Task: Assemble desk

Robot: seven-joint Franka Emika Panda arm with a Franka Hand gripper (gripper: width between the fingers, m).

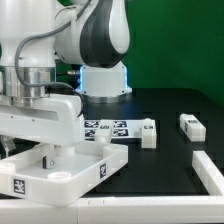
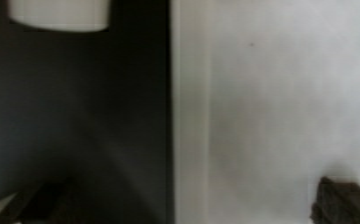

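The white desk tabletop (image 1: 62, 168) lies flat at the exterior view's lower left, with tags on its rim and round corner sockets. My gripper (image 1: 30, 140) hangs right over its left part, the fingers mostly hidden by the hand. In the wrist view the tabletop (image 2: 275, 110) is a blurred white surface with its edge running down the middle. My gripper (image 2: 180, 205) is open, with dark fingertips (image 2: 351, 197) far apart, one over the panel and one over the black table. One white leg (image 1: 147, 133) lies mid-table, another (image 1: 190, 124) farther right. A white piece (image 2: 61, 14) shows beyond the edge.
The marker board (image 1: 107, 127) lies behind the tabletop, near the arm's base (image 1: 103, 80). A white L-shaped rail (image 1: 207, 170) stands at the exterior view's lower right. The table surface (image 1: 160, 165) is black.
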